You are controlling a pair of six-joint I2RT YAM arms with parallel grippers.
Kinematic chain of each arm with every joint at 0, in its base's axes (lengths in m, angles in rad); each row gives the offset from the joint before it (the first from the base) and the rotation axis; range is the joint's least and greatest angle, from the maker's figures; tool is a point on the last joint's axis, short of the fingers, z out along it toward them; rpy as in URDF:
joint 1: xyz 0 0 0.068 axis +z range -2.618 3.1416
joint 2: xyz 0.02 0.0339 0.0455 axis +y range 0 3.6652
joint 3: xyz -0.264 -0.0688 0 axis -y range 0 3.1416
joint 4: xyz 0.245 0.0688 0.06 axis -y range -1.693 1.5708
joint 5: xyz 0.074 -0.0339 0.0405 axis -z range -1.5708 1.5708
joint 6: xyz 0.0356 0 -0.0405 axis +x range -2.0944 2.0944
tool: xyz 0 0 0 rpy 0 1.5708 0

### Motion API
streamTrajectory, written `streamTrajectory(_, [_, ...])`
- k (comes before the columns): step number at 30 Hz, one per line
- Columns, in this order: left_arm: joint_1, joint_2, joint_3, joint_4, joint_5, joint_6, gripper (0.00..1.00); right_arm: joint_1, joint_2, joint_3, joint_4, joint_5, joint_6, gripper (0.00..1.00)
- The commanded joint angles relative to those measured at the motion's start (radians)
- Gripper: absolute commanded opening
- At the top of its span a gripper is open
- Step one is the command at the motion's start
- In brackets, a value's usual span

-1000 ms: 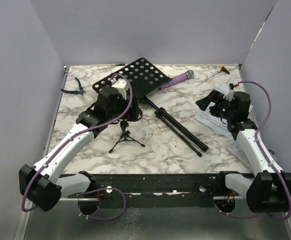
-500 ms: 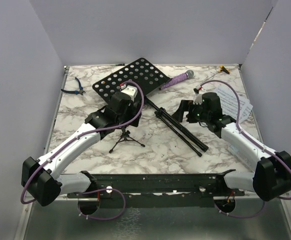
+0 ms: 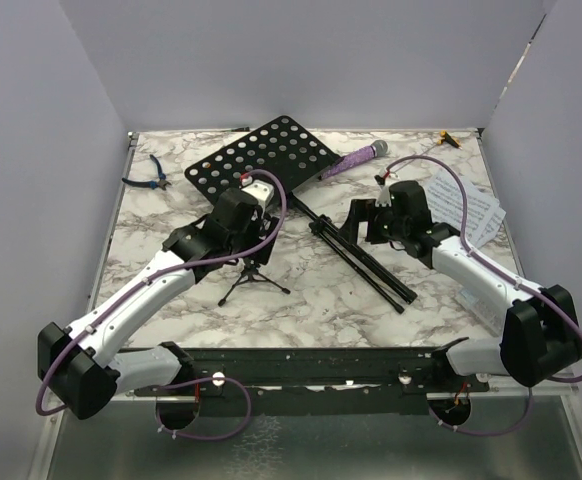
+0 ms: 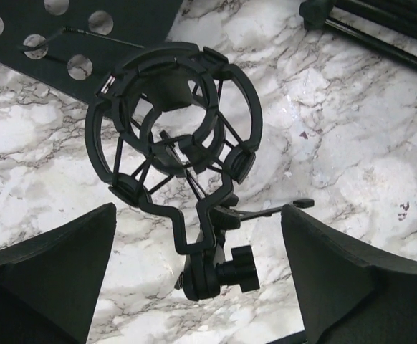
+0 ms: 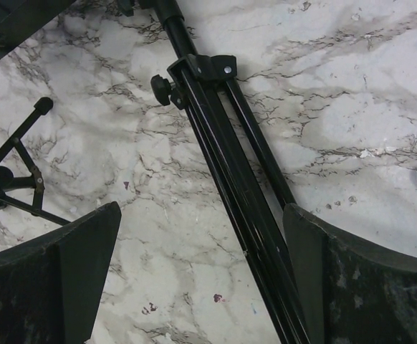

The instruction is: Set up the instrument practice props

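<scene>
The black music stand lies flat, its perforated desk (image 3: 271, 155) at the back and its folded legs (image 3: 366, 262) running toward the front right. My right gripper (image 3: 359, 218) hovers open over those legs (image 5: 223, 165), which pass close by the right finger (image 5: 323, 265) without touching it. My left gripper (image 3: 251, 240) is open above the small tripod mic stand (image 3: 253, 278). The stand's ring-shaped holder (image 4: 173, 122) and knob (image 4: 226, 272) lie between the fingers, untouched. The purple microphone (image 3: 356, 158) lies by the desk. White sheet-music pages (image 3: 479, 210) lie at the right.
Blue-handled pliers (image 3: 151, 175) lie at the back left. A yellow-tipped tool (image 3: 449, 140) with a thin rod sits at the back right. Plain walls close in the marble table (image 3: 311, 300) on three sides. Mic stand legs show in the right wrist view.
My right arm has swung left from over the sheet music to over the music stand's legs. My left gripper has come nearer and lower over the mic stand. Both stay open.
</scene>
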Motion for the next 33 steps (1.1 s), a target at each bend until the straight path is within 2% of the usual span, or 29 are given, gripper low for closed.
streamTrajectory(1, [-0.002, -0.03, 0.0, -0.077, 0.054, -0.002, 0.99, 0.008, 0.015, 0.037, -0.022, 0.029, -0.012, 1.0])
streamTrajectory(10, [-0.003, -0.036, -0.08, -0.005, -0.002, -0.101, 0.89, 0.008, -0.004, 0.041, -0.023, 0.032, -0.005, 1.0])
streamTrajectory(14, [-0.003, -0.044, -0.095, 0.043, -0.009, -0.098, 0.66, 0.009, -0.019, 0.033, -0.029, 0.041, -0.005, 1.0])
streamTrajectory(15, [-0.002, -0.037, -0.095, 0.047, -0.012, -0.096, 0.64, 0.009, -0.021, 0.032, -0.031, 0.046, -0.006, 1.0])
streamTrajectory(18, [-0.003, -0.015, -0.096, 0.056, -0.026, -0.09, 0.63, 0.009, -0.029, 0.032, -0.042, 0.06, -0.012, 1.0])
streamTrajectory(24, [-0.003, 0.011, -0.091, 0.062, -0.096, -0.086, 0.54, 0.009, -0.047, 0.028, -0.055, 0.087, -0.006, 1.0])
streamTrajectory(33, [-0.003, -0.019, -0.096, 0.059, -0.256, -0.05, 0.44, 0.009, -0.059, 0.03, -0.067, 0.126, 0.01, 1.0])
